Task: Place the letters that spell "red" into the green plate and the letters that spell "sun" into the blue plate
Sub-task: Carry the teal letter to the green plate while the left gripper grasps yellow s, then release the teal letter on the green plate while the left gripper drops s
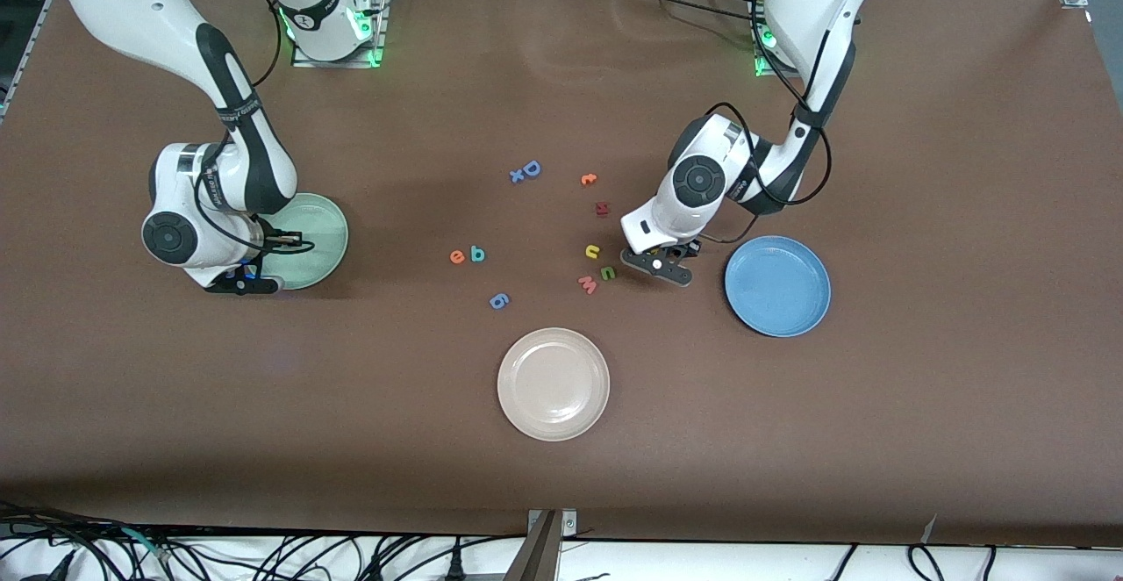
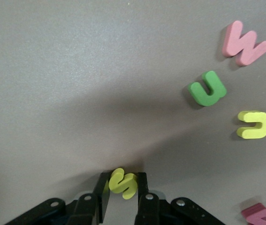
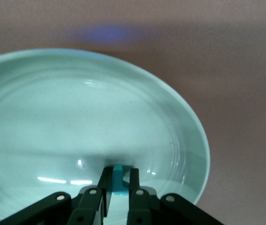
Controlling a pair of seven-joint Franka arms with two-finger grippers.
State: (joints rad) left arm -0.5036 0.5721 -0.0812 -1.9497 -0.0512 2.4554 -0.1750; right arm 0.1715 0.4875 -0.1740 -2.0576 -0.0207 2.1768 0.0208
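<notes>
Where pink w meets green n, beige plate nearer

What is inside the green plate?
Nothing lies in the green plate yet. The right pincer hangs over it, shut on a thin teal letter. The arm covers part of the plate.

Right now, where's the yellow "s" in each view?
Front view: hidden under the left gripper, beside the blue plate.
Left wrist view: yellow "s" between the jaws of that gripper.
Right wrist view: not in it.
Shared landmark: green "u".
</notes>
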